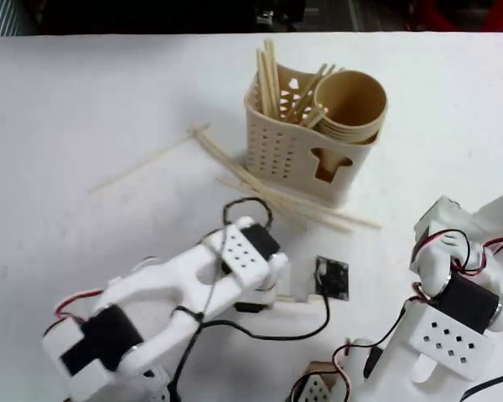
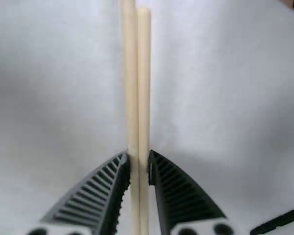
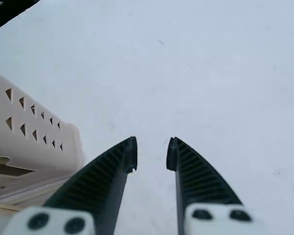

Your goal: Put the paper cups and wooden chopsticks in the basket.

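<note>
A cream basket (image 1: 289, 155) stands at the table's middle back. It holds stacked paper cups (image 1: 352, 100) and several wooden chopsticks (image 1: 268, 75). More loose chopsticks (image 1: 260, 188) lie on the table in front of the basket and to its left. My left gripper (image 2: 138, 164) is shut on a pair of chopsticks (image 2: 137, 73) low over the table, in front of the basket (image 1: 323, 285). My right gripper (image 3: 151, 154) is open with nothing between its fingers, above bare table beside the basket wall (image 3: 29, 132).
The left arm's white body (image 1: 176, 293) stretches across the front left of the table, and the right arm (image 1: 453, 301) sits at the front right. Cables loop around both. One stray chopstick (image 1: 147, 163) lies off to the left.
</note>
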`<state>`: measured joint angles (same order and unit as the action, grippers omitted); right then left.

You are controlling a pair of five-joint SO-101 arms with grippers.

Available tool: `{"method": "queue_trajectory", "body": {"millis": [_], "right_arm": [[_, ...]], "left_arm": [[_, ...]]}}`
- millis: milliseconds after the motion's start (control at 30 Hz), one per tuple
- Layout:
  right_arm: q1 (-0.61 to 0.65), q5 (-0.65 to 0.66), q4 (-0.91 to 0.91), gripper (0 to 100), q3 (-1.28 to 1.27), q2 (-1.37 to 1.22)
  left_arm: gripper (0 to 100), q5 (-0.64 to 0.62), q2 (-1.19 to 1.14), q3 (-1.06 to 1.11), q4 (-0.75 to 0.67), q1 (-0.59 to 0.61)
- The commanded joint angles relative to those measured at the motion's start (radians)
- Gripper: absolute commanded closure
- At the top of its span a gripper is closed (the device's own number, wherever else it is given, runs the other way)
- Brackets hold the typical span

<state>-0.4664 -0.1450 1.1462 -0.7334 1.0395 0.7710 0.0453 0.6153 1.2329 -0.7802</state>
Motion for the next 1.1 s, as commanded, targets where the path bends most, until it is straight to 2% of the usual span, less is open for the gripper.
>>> {"method": "queue_trajectory", "body": {"millis": [0, 200, 467, 700, 900, 1067], "right_arm": [[-0.010, 0.002, 0.002, 88.6, 0.044, 0.019], [-0.010, 0.002, 0.002, 88.6, 0.044, 0.019], [-0.010, 0.002, 0.002, 88.6, 0.044, 0.019], [-0.005, 0.002, 0.002, 88.6, 0.040, 0.019], [-0.004, 0.002, 0.002, 88.6, 0.040, 0.019], [-0.004, 0.002, 0.002, 88.6, 0.038, 0.018]], "left_arm": [[98, -0.009, 0.133, 0.015, 0.028, 0.067], [98, -0.005, 0.266, -0.035, 0.140, 0.205], [98, -0.003, 0.369, -0.144, 0.199, 0.380], [98, -0.025, 0.476, -0.333, 0.229, 0.418], [98, -0.140, 0.533, -0.537, 0.218, 0.410], [98, -0.288, 0.533, -0.660, 0.055, 0.410]]}}
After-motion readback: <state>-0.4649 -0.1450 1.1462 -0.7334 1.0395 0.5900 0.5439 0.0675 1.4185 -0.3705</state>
